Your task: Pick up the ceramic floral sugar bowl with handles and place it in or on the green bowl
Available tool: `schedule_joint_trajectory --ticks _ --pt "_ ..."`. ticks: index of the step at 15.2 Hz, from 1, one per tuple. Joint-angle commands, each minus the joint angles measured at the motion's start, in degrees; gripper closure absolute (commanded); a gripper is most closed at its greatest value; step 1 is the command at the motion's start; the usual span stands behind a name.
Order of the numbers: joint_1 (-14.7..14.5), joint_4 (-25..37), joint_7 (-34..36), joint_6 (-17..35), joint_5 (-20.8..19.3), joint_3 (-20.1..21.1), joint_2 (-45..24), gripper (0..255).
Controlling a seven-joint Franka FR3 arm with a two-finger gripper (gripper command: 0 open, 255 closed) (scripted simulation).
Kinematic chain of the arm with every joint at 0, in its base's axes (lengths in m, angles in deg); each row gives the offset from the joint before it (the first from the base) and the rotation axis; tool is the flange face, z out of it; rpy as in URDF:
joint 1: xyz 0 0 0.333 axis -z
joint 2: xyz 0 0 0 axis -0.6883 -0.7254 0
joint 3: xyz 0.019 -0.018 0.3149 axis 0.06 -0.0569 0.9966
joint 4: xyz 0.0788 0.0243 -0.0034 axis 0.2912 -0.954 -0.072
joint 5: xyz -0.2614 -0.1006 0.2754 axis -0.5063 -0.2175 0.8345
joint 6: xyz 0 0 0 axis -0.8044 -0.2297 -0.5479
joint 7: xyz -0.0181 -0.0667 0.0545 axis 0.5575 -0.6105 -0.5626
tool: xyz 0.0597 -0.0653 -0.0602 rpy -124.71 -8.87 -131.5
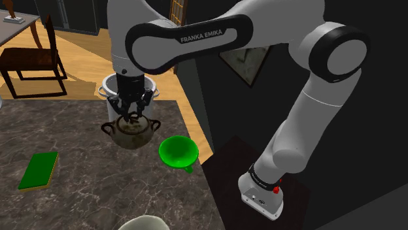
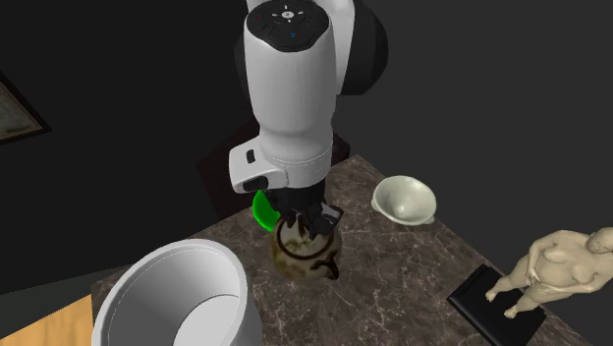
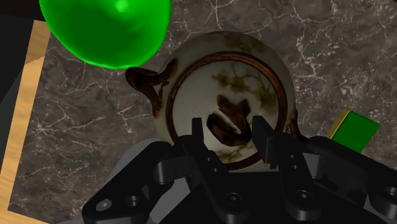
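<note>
A: Hanging the gripper [image 3: 229,127] straight down over the sugar bowl [image 3: 254,70], spreading the black fingers [image 3: 197,130] to either side of the lid knob [image 3: 228,118], not clearly pinching it yet.

B: Probably aiming at the knob as the narrowest hold, judging the wide belly and side handles too awkward to reach around.

A: Finding the sugar bowl sitting on the dark marble counter [image 1: 72,124], just beside the green bowl [image 1: 178,151].

B: Needing only a short hop toward the shoulder view's right, then.

A: Minding the edge there, though: seeing the green bowl parked close to the counter's rim, with the stand just beyond.

B: Also noticing a big white pot [image 1: 108,85] crowding in right behind the gripper. Seeing open marble only toward the green sponge [image 1: 38,170], well apart on the shoulder view's left.

A: So likely lifting straight up first, clearing the green rim, then crossing over and lowering gently, keeping well inside the counter.
</note>
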Motion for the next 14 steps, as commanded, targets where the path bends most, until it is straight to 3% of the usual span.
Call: schedule_joint_trajectory --ticks 1,7,14 --pt "0.12 0.93 -0.27 -1.44 0.31 -0.02 0.66 255" --pt "0.21 4.39 -0.52 -5.78 0.79 0.00 1.66 255" --pt "2.20 -9.73 -8.15 -7.74 7.98 -3.00 19.00 255"
